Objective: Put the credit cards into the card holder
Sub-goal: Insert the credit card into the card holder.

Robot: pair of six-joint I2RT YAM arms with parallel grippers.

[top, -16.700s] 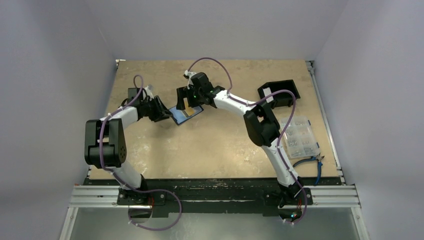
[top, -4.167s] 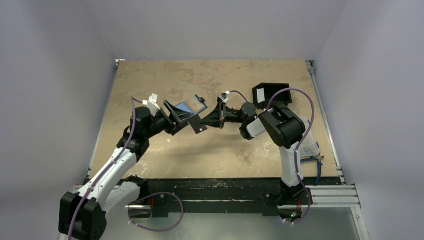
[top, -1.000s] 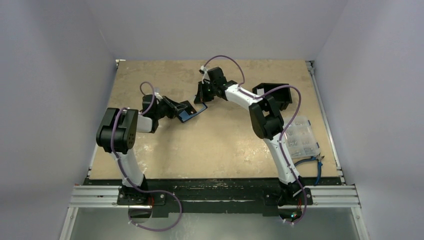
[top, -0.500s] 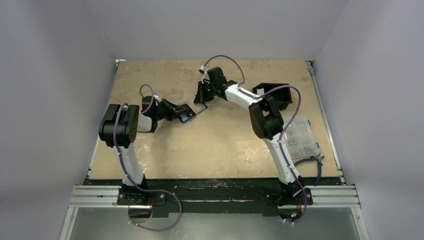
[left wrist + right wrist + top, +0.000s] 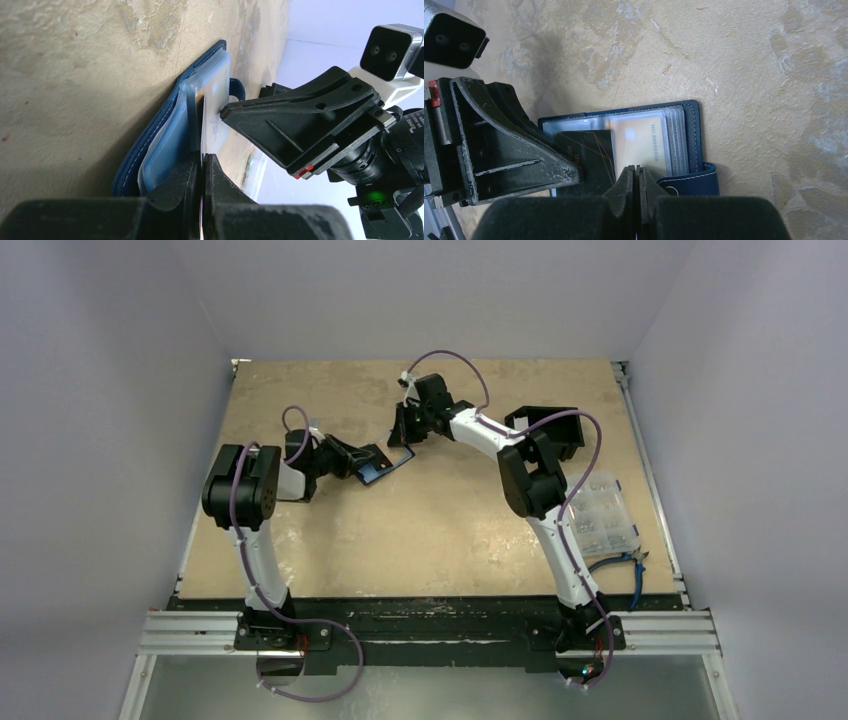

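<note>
1. A dark card (image 5: 586, 150), clamped in the left end effector (image 5: 202, 159), is held at the open card holder (image 5: 378, 469) on the far table (image 5: 450, 540).
2. The right end effector (image 5: 634, 170) is clenched at the sleeves (image 5: 672, 135); a straight push seems needed.

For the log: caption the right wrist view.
Open card holder on table, gripped by left tool; right tool shut.

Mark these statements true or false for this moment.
1. The card holder lies open on the table. True.
2. The right fingers are spread wide. False: they are pressed together.
3. A pale card with printed digits sits in a clear sleeve. True.
4. The card holder is inside the black box. False: it lies on the table, well left of that box.
</note>
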